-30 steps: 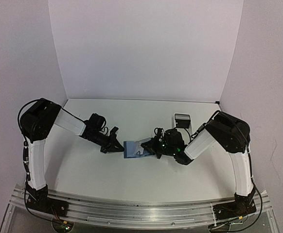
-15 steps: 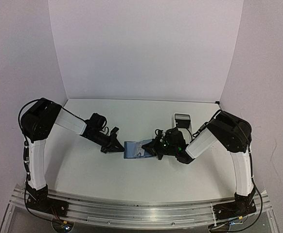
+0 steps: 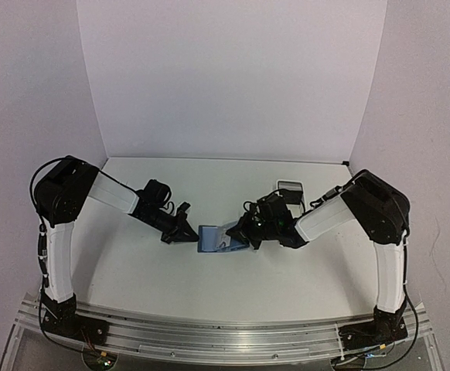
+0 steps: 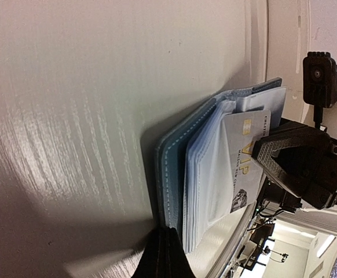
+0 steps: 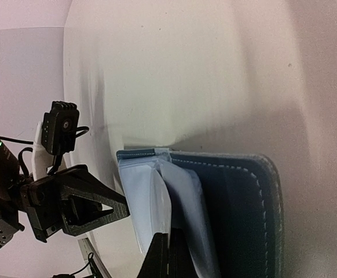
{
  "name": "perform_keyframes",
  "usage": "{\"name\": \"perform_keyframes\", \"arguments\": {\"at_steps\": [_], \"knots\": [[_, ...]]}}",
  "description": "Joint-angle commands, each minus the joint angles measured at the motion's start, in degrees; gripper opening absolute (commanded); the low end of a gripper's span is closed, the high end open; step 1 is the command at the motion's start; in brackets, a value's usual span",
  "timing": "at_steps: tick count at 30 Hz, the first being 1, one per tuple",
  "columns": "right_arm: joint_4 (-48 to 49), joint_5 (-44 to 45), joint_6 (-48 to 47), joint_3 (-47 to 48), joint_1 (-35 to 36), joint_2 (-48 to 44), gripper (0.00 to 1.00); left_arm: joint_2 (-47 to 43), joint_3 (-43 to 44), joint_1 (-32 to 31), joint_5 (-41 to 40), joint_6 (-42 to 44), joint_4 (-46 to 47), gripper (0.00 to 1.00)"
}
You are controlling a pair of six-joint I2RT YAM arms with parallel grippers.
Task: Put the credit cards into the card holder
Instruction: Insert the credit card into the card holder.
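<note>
Left wrist: card [image 4: 244, 152] in card holder [image 4: 171, 174], unclear overhead; end effectors [image 4: 166, 259] [image 5: 168, 256] pressed together.

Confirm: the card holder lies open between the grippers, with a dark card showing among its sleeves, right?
Not dark. The card among the sleeves of the open card holder is pale, lettered VIP; the left wrist view shows it. The rest holds.

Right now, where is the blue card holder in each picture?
Top external: the card holder lies in the middle of the picture.
Left wrist: centre, with its sleeves fanned open.
Right wrist: lower right.
Shared landmark: the white table under it shows in all three views.
</note>
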Motion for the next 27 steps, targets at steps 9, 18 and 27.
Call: {"name": "perform_keyframes", "arguments": {"at_steps": [9,18,27], "knots": [[-11.84,2.65,-3.99,0.99,0.52,-4.36,0.0,3.59,-0.55,-0.74,-7.72,0.84,-4.92,0.0],[-12.52,-1.68,-4.95,1.93,0.52,-1.5,0.0,3.62,-0.61,-0.69,-7.63,0.9,-4.92,0.0],[-9.23,-10.26,-6.39,7.49,0.44,6.32,0.0,3.47,-0.29,-0.74,-7.36,1.44,-4.56,0.0]]}}
